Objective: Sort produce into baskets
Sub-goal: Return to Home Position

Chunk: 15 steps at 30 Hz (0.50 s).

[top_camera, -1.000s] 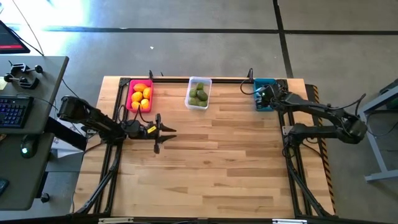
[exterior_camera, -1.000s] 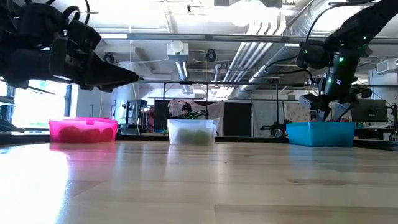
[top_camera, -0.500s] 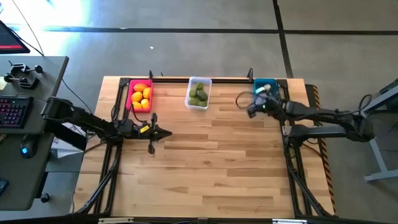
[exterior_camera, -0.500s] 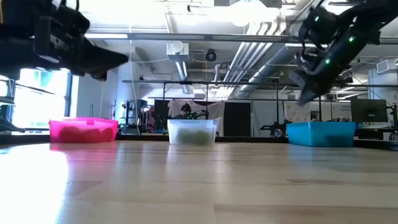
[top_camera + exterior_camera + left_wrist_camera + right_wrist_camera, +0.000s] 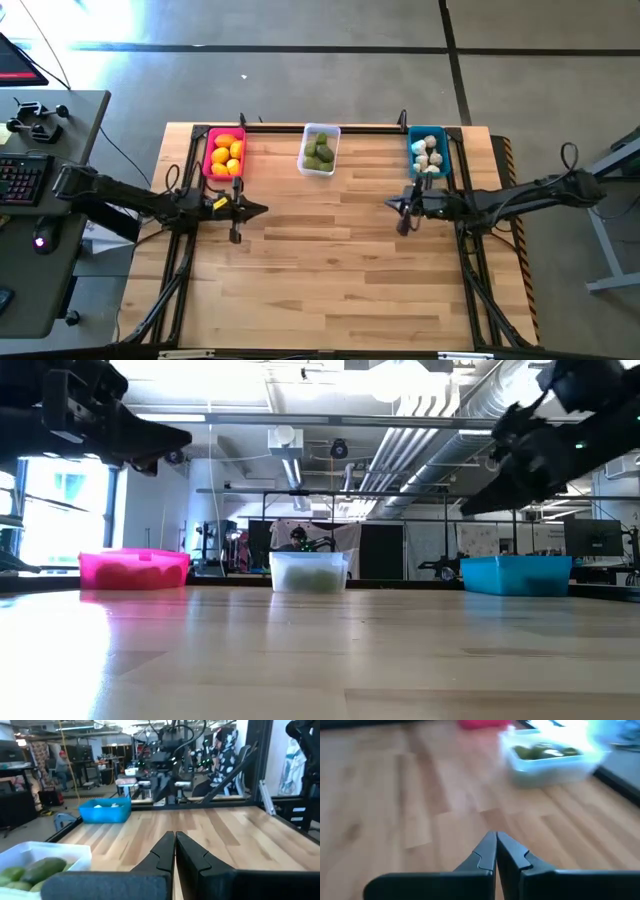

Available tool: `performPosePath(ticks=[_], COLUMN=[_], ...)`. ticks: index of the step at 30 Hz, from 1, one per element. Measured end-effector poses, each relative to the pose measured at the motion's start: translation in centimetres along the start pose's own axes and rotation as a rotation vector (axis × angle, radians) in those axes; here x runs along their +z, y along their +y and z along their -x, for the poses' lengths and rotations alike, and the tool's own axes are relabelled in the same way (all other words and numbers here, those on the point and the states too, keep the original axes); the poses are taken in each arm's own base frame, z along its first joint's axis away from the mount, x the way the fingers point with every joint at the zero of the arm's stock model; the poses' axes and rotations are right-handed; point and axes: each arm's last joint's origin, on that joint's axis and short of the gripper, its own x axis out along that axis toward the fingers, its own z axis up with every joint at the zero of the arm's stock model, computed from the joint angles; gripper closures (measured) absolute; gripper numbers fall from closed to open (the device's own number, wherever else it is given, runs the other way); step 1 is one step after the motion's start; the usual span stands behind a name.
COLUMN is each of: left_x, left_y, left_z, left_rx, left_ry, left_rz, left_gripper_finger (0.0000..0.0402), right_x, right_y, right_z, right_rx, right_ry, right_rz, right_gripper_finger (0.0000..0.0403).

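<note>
Three baskets stand in a row at the table's far edge. The pink-red basket (image 5: 224, 153) holds yellow and orange fruits (image 5: 226, 155). The clear basket (image 5: 319, 149) holds green ones (image 5: 319, 153). The teal-blue basket (image 5: 428, 153) holds whitish bulbs (image 5: 428, 152). My left gripper (image 5: 262, 209) hangs shut and empty above the table, on the near side of the pink-red basket, pointing toward the table's right. My right gripper (image 5: 391, 206) hangs shut and empty on the near side of the teal-blue basket, pointing toward the table's left.
A black rail (image 5: 320, 128) runs along the table's far edge behind the baskets. The bare wooden tabletop (image 5: 330, 270) stretches from the baskets to the near edge. A desk with a keyboard (image 5: 20, 175) stands off the table's left side.
Both grippers have shut. My right gripper has left the teal-blue basket, moving toward the near edge and turning level toward the table's left; the bulbs in that basket now show. My left gripper has drawn back slightly toward the table's left edge.
</note>
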Motion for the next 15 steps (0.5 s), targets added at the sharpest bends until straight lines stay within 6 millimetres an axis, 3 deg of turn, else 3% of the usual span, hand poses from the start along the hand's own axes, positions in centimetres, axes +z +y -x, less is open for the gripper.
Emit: performPosePath(ticks=[8, 15], left_x=[1.0, 1.3], left_y=[0.4, 1.2], left_z=[1.6, 3.3], left_rx=[0.032, 0.088], left_ry=[-0.051, -0.071], left_rz=[0.003, 0.014], left_gripper_finger=[0.0401, 0.0401], right_x=[-2.5, -3.4], right_y=[-1.2, -1.9], right_z=[2.8, 4.4], right_rx=[0.116, 0.141], right_ry=[-0.171, -0.359], right_rz=[-0.056, -0.061], right_gripper_finger=[0.0403, 0.0403])
